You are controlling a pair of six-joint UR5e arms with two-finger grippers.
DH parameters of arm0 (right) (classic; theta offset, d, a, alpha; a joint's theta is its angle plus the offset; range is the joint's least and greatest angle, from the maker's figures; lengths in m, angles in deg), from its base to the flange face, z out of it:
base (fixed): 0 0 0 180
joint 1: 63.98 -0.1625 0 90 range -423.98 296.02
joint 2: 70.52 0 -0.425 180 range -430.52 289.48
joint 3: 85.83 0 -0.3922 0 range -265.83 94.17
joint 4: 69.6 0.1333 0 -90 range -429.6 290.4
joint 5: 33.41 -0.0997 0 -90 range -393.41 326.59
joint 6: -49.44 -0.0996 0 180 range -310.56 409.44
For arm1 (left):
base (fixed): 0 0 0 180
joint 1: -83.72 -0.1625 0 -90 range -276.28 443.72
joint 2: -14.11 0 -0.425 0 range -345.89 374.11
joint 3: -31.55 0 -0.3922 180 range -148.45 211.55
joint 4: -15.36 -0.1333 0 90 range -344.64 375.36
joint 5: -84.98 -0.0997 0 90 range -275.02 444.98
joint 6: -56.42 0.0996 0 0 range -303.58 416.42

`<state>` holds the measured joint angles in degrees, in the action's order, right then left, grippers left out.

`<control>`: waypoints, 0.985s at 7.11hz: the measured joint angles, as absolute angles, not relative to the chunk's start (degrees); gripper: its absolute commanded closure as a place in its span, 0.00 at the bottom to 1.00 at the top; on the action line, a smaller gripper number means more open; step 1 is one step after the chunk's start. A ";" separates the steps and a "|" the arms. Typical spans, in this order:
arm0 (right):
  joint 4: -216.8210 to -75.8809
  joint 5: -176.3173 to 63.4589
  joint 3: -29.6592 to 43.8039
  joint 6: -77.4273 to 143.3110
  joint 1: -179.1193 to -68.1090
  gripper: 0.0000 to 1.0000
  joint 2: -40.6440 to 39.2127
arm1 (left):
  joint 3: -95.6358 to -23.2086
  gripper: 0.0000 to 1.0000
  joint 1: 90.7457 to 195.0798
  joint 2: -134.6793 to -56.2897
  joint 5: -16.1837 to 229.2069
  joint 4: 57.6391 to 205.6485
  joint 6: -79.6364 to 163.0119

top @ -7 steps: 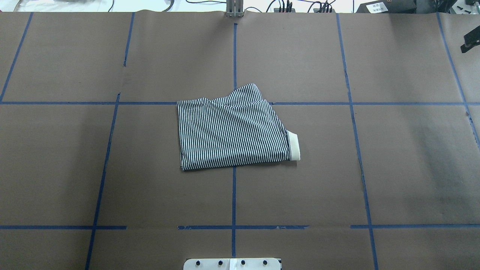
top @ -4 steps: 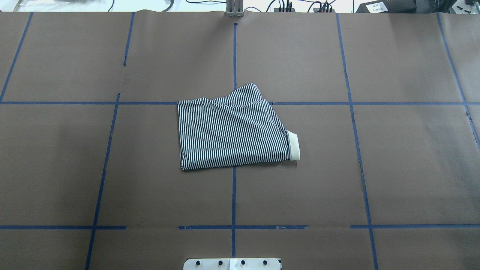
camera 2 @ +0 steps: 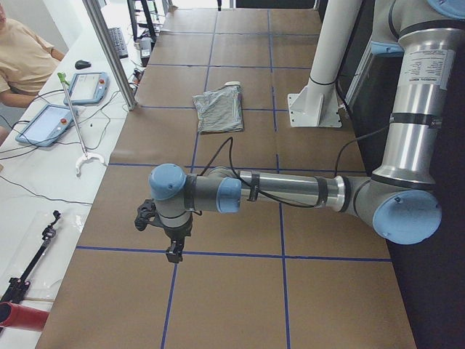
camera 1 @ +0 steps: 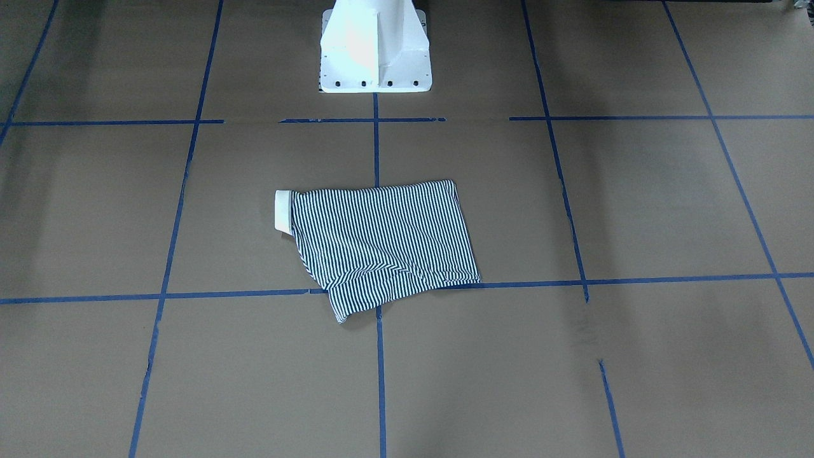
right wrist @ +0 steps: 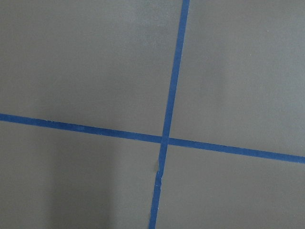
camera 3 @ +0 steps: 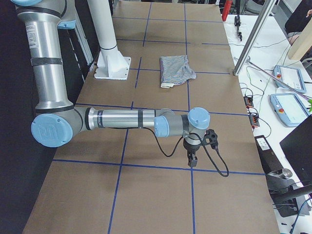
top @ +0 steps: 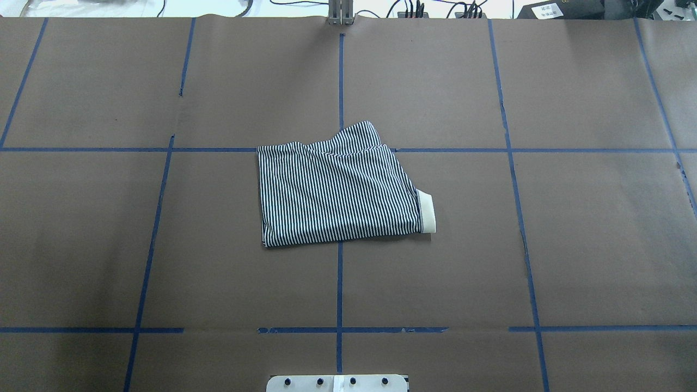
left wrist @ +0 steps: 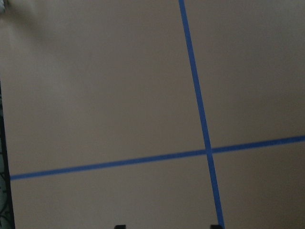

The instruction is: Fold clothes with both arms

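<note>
The striped polo shirt [top: 337, 190] lies folded into a rough rectangle at the table's middle, its cream collar [top: 427, 213] sticking out on the right. It also shows in the front view [camera 1: 381, 245] and both side views [camera 2: 218, 109] [camera 3: 176, 69]. No gripper touches it. My left gripper [camera 2: 174, 251] hangs high over bare table far from the shirt, at the table's left end. In the left wrist view its two fingertips [left wrist: 120, 226] stand wide apart and hold nothing. My right gripper [camera 3: 191, 160] hangs over the right end; I cannot tell its state.
The brown table cover [top: 163, 245] carries a blue tape grid. The white pedestal base [camera 1: 375, 51] stands at the robot's edge. An aluminium post [camera 2: 109, 51], tablets [camera 2: 54, 120] and cables lie along the operators' side. A seated person [camera 2: 22, 51] is there.
A black part of my right gripper at the overhead view's far right edge has gone out of view. The shirt has not moved.
</note>
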<state>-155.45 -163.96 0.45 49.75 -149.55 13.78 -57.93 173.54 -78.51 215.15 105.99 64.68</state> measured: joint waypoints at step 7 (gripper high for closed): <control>-154.79 -164.67 -1.92 48.88 -149.09 0.00 13.74 | -59.49 0.00 165.64 -75.15 216.60 107.71 64.85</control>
<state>-154.79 -164.67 -1.92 48.88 -149.09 13.74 -59.49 165.64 -75.15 216.60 107.71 64.85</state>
